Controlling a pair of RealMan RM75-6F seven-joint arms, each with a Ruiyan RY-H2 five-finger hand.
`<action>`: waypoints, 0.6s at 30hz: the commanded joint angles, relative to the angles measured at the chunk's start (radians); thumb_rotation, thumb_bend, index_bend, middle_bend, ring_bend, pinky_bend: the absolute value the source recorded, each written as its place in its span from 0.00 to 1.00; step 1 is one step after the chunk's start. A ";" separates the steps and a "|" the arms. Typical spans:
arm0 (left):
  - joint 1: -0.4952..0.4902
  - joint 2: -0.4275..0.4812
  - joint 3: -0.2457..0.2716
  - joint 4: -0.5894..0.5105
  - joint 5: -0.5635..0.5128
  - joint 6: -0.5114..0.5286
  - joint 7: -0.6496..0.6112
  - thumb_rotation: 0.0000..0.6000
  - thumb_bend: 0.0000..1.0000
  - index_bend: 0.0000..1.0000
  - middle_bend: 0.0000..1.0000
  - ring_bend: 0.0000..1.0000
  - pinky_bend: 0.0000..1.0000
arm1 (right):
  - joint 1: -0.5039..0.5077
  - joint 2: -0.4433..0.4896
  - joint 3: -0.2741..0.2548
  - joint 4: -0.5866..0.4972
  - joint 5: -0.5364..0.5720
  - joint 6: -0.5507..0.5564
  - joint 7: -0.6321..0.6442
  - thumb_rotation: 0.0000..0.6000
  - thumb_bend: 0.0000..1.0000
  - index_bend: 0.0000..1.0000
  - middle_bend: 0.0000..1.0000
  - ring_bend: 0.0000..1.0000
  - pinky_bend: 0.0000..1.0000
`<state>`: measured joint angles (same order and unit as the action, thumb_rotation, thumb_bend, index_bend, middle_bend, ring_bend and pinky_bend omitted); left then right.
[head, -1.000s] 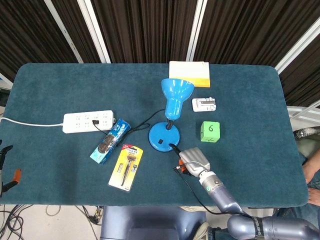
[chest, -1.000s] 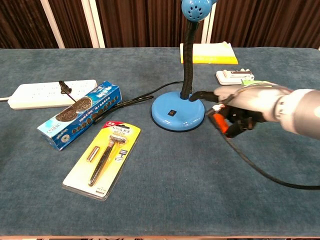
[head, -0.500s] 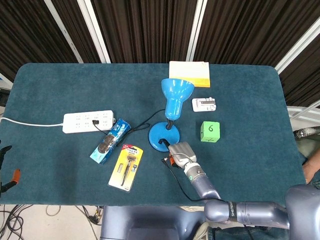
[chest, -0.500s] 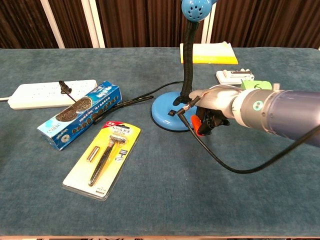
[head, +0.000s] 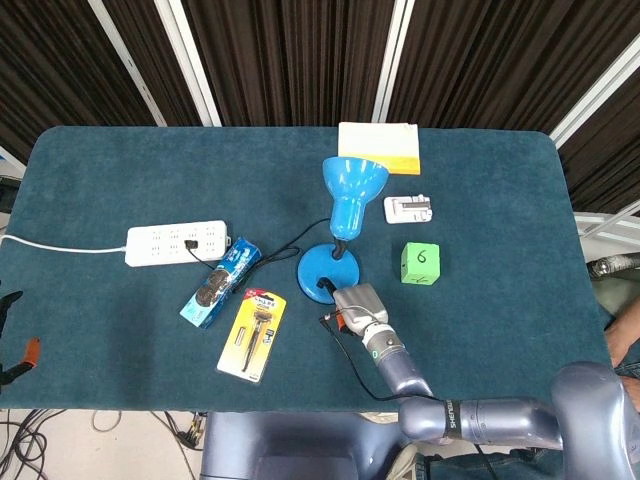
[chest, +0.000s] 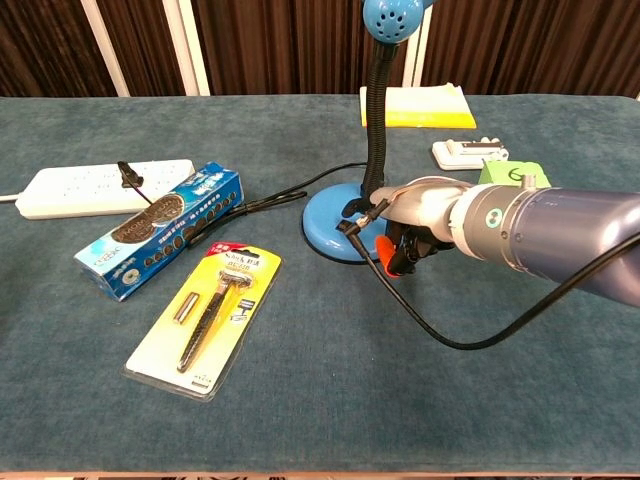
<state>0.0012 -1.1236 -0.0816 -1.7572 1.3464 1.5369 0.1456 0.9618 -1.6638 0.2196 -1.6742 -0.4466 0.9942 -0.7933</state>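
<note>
A blue desk lamp stands mid-table on its round base (head: 316, 266) (chest: 335, 228), with the shade (head: 354, 184) on a black gooseneck (chest: 376, 110). My right hand (head: 358, 305) (chest: 425, 215) lies against the base's front right side. Its fingers are curled in, and one dark fingertip (chest: 352, 209) rests on top of the base near the black switch (chest: 343, 224). Nothing is held in it. A thin black cable (chest: 450, 338) loops from the hand over the cloth. My left hand shows only at the left edge of the head view.
Left of the lamp lie a white power strip (head: 177, 243) (chest: 100, 187), a blue cookie box (head: 221, 283) (chest: 160, 230) and a yellow razor pack (head: 253, 333) (chest: 205, 320). A green cube (head: 421, 264), a white gadget (head: 409, 210) and a yellow pad (head: 379, 147) lie right and behind.
My right hand has slid left across the cloth from beside the lamp to its base, and a fingertip now rests on the base. Nothing else has moved.
</note>
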 joint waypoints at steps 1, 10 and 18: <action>0.000 0.000 0.000 0.000 0.000 0.001 0.000 1.00 0.39 0.16 0.00 0.00 0.00 | 0.004 -0.001 -0.005 0.000 0.002 0.002 0.003 1.00 0.85 0.00 0.80 0.88 0.92; 0.000 0.000 0.000 0.000 -0.001 0.000 0.000 1.00 0.39 0.16 0.00 0.00 0.00 | 0.018 -0.001 -0.028 0.001 0.005 0.004 0.011 1.00 0.85 0.00 0.80 0.88 0.95; 0.000 0.000 0.000 0.001 -0.001 0.001 0.000 1.00 0.39 0.16 0.00 0.00 0.00 | 0.031 -0.004 -0.043 0.000 0.010 0.008 0.014 1.00 0.85 0.00 0.80 0.88 0.97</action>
<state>0.0011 -1.1235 -0.0819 -1.7565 1.3454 1.5375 0.1452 0.9916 -1.6674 0.1777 -1.6739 -0.4366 1.0010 -0.7792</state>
